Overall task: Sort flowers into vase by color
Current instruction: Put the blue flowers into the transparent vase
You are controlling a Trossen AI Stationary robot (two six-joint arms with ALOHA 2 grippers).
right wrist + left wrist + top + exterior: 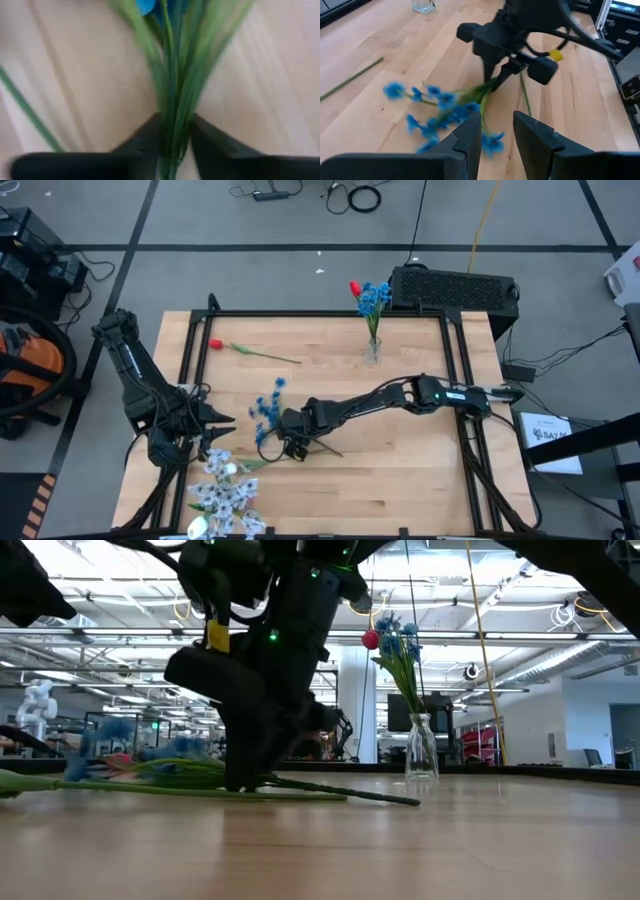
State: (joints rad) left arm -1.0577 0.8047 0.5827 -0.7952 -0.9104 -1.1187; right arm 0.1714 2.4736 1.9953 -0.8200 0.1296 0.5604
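Right gripper (290,442) of the dark six-joint arm, low over the centre-left of the wooden table (420,480) in the high view, fingers (145,137) pressed together on the green stems of the bright blue artificial flower cluster (268,408); blue heads fanned toward the upper left of that gripper, stem tails trailing to its lower right, flat on the wood. Seen again in the left wrist view as a black claw (496,80) pinching the stem bundle above the blurred blue blossoms (440,112). Left gripper (215,425) at the left-centre of the high view, just beside those blue heads, fingers (470,140) spread apart with nothing between them. Pale white-lavender flower clusters (222,490) heaped at the bottom left of the high view, below the left gripper. Small clear glass vase (372,348) standing upright near the table's top edge, right of centre, holding blue blooms and one red bud (355,287); same vase right of centre in the low view (421,752). Single red-budded stem (250,352) lying flat at the upper left of the table, well apart from both grippers.
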